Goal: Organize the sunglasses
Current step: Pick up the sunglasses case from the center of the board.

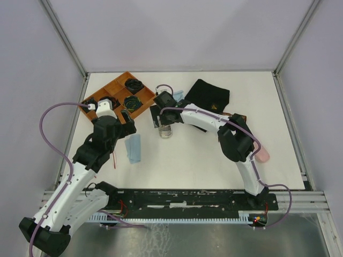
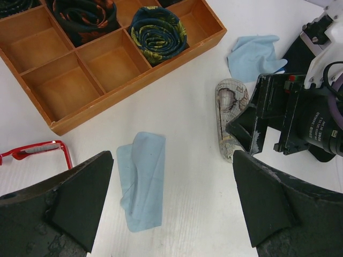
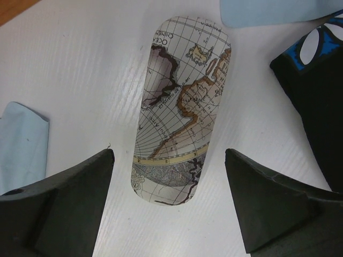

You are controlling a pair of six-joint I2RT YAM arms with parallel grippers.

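The red-framed sunglasses (image 2: pixel 37 152) lie at the left edge of the left wrist view, mostly hidden behind my left finger; in the top view only a thin red arm (image 1: pixel 114 159) shows beside the left arm. My left gripper (image 2: pixel 171 203) hangs open above a folded light blue cloth (image 2: pixel 142 179), holding nothing. My right gripper (image 3: pixel 169 198) is open too, its fingers on either side of the near end of the grey map-patterned glasses case (image 3: pixel 182 107), apart from it. That case (image 2: pixel 229 115) lies flat on the table.
A wooden compartment tray (image 2: pixel 134 88) with rolled ties stands at the back left. A second blue cloth (image 2: pixel 253 53) and a black pouch (image 1: pixel 208 95) lie behind the case. A pink glasses case (image 1: pixel 261 154) sits beside the right arm.
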